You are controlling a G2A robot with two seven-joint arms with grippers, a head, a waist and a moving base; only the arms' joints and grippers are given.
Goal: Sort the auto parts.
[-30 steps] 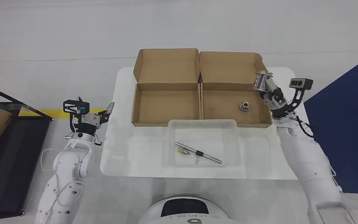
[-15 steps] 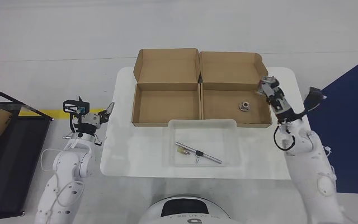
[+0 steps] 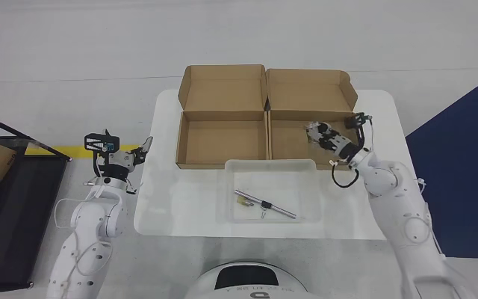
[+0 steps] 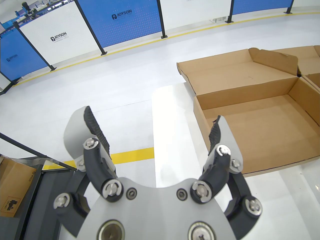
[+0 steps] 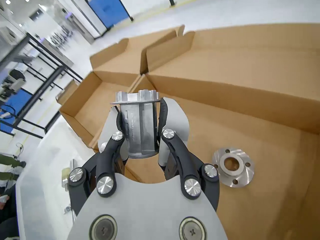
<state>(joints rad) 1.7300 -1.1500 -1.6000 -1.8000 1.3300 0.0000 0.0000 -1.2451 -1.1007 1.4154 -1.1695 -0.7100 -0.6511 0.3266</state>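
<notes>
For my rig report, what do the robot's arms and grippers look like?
The left arm and right arm have rounded white shells. The left gripper and right gripper each have a silver base plate, black linkages, and curved silver fingers lined with black ribbed pads. A black cable loops by the right wrist.

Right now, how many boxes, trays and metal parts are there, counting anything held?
Cardboard boxes: 2
Clear tray: 1
Metal parts: 3 (held cylinder, flange, shaft)
Total: 6; a small bit beside the shaft is unclear.
</notes>
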